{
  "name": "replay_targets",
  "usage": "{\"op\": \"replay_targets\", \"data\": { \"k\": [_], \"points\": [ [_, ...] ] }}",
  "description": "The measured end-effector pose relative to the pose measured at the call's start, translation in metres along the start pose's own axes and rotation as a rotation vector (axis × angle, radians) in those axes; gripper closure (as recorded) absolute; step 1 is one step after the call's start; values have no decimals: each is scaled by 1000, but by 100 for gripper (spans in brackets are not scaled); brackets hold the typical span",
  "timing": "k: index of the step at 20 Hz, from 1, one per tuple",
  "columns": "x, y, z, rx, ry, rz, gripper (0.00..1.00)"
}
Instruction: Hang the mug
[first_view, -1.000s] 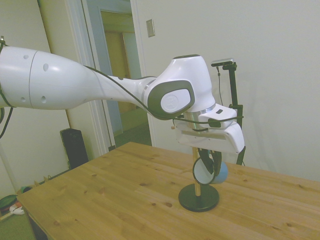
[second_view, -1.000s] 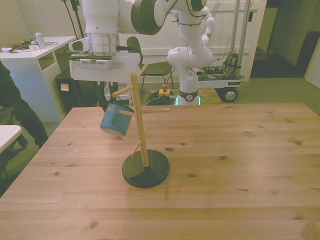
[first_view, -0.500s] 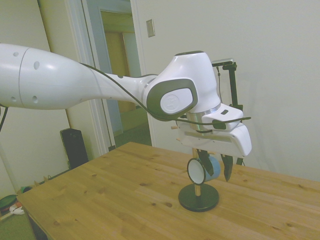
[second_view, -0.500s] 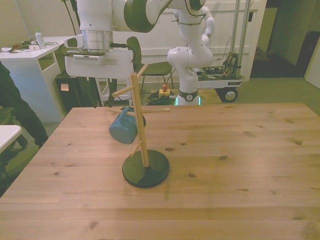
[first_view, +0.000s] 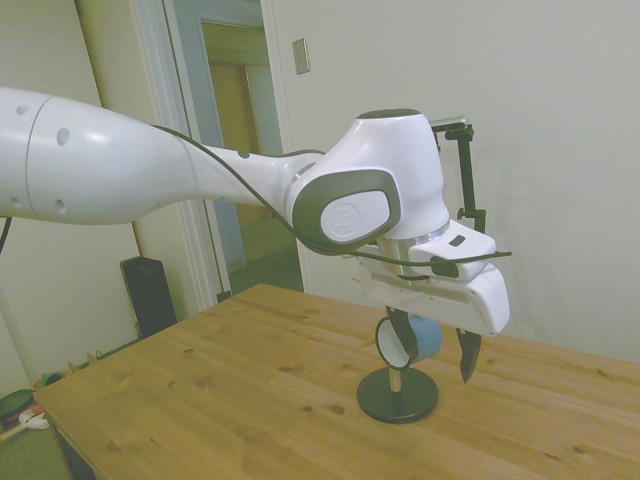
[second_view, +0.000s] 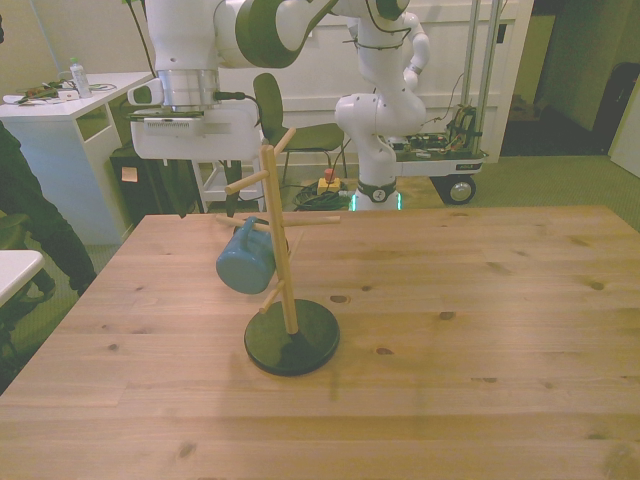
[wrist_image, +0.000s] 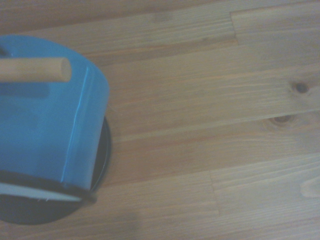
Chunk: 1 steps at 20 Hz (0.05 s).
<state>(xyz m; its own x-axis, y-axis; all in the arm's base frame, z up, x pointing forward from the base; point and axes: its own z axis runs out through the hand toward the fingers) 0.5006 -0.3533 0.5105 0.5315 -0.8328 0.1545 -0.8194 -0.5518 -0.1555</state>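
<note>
Side view: the white arm (first_view: 180, 180) reaches over the wooden table (first_view: 250, 400), and its gripper (first_view: 435, 342) hangs above the peg stand (first_view: 397, 392). The two dark fingers (first_view: 467, 355) stand wide apart and hold nothing. One finger sits close against the mug (first_view: 405, 340), the other is clear of it on the side away from the arm. The mug is off the table, above the stand's dark round base, with its white inside turned toward the camera and its blue wall behind. The stand's wooden post is mostly hidden by the mug.

Front view: the mug (second_view: 246, 262) hangs tilted on the peg stand (second_view: 283, 270), on the side of the post toward the front view's left, under a horizontal peg that runs over it. Its blue-teal wall faces the camera and it sits well above the black base. The gripper (second_view: 195, 185) is above the mug and farther to the front view's left of the post; its fingers are hard to make out against the dark background, and nothing is held between them. A person's dark trouser leg shows well off to the front view's left of the stand, beyond the table (second_view: 450, 330).

Wrist view: the mug (wrist_image: 47, 130) fills one corner, blue wall up, dark rim and a strip of white inside at its edge. A round wooden peg (wrist_image: 35, 70) lies across it, and the stand's black base (wrist_image: 30, 210) shows beneath. The rest is bare wooden table (wrist_image: 210, 125).
</note>
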Motion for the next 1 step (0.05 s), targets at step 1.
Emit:
{"op": "replay_targets", "data": {
  "k": [1],
  "points": [
    [-1, 0, 2, 0, -3, -1, 0]
  ]
}}
